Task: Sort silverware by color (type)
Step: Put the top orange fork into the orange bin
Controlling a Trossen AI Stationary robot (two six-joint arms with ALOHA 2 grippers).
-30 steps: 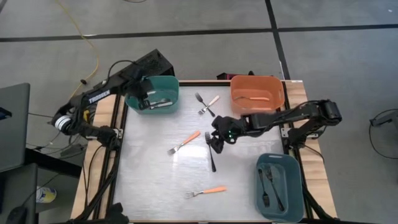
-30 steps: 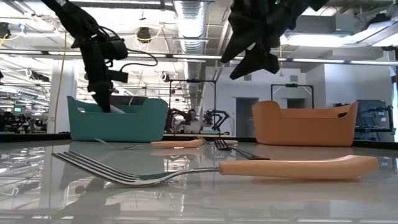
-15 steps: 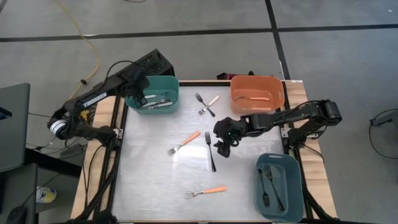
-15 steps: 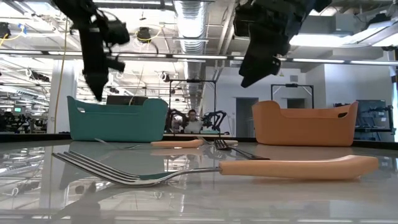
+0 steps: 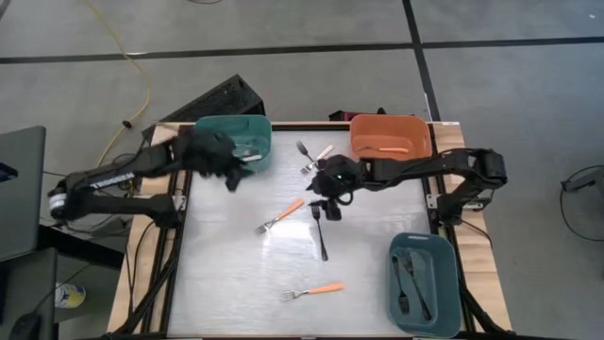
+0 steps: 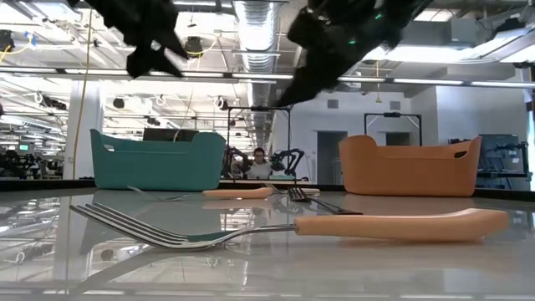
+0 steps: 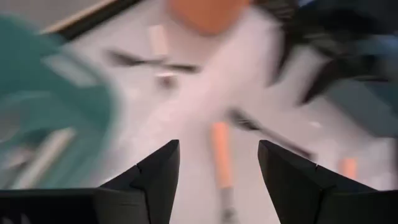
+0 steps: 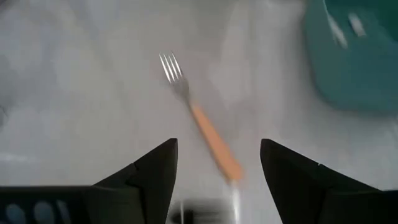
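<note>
Right gripper (image 5: pixel 332 194): above the table (image 5: pixel 226 274) centre, fingers parted wide, holding nothing. An orange-handled fork (image 5: pixel 279 216) lies at its 8 o'clock, just beside; the right wrist view shows this fork (image 8: pixel 200 119) ahead of the empty gap between the fingers. A black-handled fork (image 5: pixel 321 230) lies at the gripper's 6 o'clock, tines almost beneath it. A crossed white and dark fork pair (image 5: pixel 312 158) lies at its 11 o'clock, near.

Left gripper (image 5: pixel 229 173): at the near edge of the teal bin (image 5: pixel 232 124), fingers spread, empty. The first orange-handled fork lies at its 4 o'clock, apart.

A second orange-handled fork (image 5: pixel 312 291) lies at 6 o'clock on the table, well apart from both grippers.
</note>
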